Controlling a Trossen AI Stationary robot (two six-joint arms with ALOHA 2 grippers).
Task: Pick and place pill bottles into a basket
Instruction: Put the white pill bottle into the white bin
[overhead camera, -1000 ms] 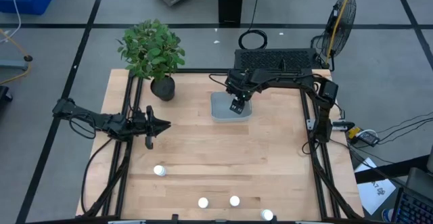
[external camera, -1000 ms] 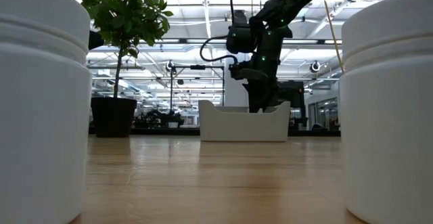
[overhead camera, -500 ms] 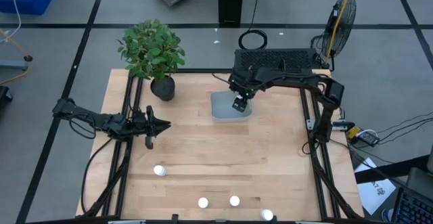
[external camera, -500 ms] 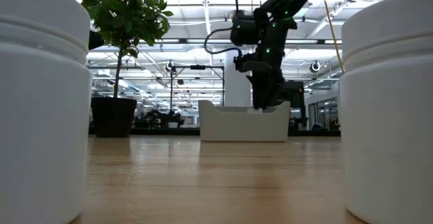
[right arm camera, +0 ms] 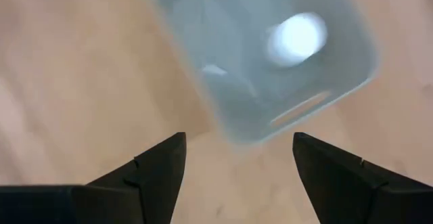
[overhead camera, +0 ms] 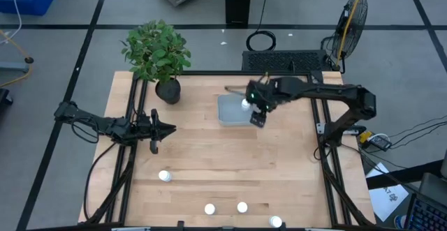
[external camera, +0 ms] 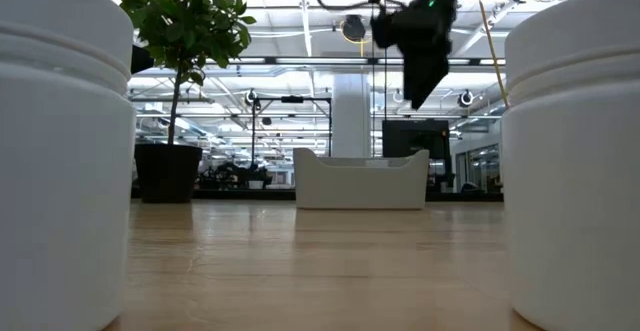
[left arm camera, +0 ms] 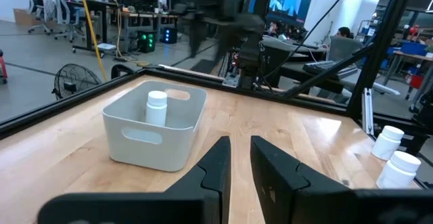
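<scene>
Step in hand: one bottle delivered, four to fetch; judged best to lift well above the rim before swinging toward the lower edge of the high view.
Right gripper (overhead camera: 257, 112): jaws spread wide, nothing between them, hanging over the basket's right rim, right of frame centre.
Left gripper (overhead camera: 155, 128): waiting at mid-left, jaws almost pressed together, empty.
Pale blue-grey opaque plastic basket (overhead camera: 228, 113): on the wooden worktop (overhead camera: 209, 168); contains one tiny white capped pill bottle (left arm camera: 156, 107), upright.
Loose white pill bottles (overhead camera: 164, 176): four along the bottom edge.
</scene>
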